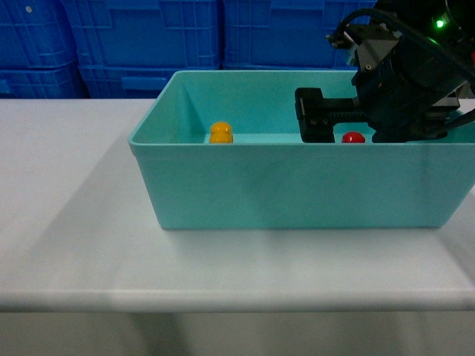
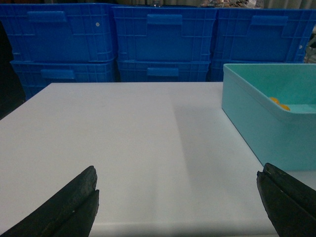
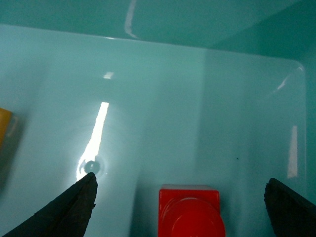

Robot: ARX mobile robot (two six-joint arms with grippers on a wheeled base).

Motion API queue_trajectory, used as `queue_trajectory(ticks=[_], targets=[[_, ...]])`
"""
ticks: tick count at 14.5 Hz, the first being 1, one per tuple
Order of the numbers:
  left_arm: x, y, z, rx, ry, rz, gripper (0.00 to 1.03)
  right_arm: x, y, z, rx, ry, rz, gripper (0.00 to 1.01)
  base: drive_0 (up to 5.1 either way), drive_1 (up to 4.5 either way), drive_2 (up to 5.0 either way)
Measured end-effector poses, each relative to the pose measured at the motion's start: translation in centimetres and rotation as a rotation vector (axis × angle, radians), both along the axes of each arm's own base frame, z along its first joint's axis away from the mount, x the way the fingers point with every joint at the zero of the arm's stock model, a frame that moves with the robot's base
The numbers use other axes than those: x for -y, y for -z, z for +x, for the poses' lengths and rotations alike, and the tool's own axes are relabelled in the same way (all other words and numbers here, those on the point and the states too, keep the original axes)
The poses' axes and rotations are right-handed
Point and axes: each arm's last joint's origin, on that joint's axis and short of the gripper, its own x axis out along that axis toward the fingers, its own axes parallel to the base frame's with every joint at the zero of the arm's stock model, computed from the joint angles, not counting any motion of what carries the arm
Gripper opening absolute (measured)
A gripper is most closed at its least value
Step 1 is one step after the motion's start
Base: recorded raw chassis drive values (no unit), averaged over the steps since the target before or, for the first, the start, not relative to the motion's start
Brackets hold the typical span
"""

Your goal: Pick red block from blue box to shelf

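Red block (image 3: pixel 190 212): on the floor of the blue box (image 1: pixel 297 193), right of centre, with bare floor all round it.
Right gripper (image 3: pixel 180 207): inside the box, jaws spread wide, one finger on each side of the block, neither touching.
Orange piece (image 1: pixel 221 133): well to the left, near the back-left corner.
Left gripper (image 2: pixel 177 207): spread open above the white table (image 2: pixel 123 148), box rim to its right.
Blue crates (image 2: pixel 163 39): stacked behind the table's far edge.

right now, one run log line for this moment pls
right gripper: open, inside blue box, straddling red block | left gripper: open over table
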Motion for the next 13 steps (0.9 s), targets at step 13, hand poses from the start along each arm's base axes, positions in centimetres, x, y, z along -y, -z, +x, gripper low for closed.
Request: queue_trajectory(ticks=[13], targets=[[0.0, 0.0, 0.0, 0.0, 0.0, 0.0, 0.98, -1.4, 3.6, 2.0, 0.011, -0.012, -0.06, 0.98, 0.0, 0.0, 0.0]])
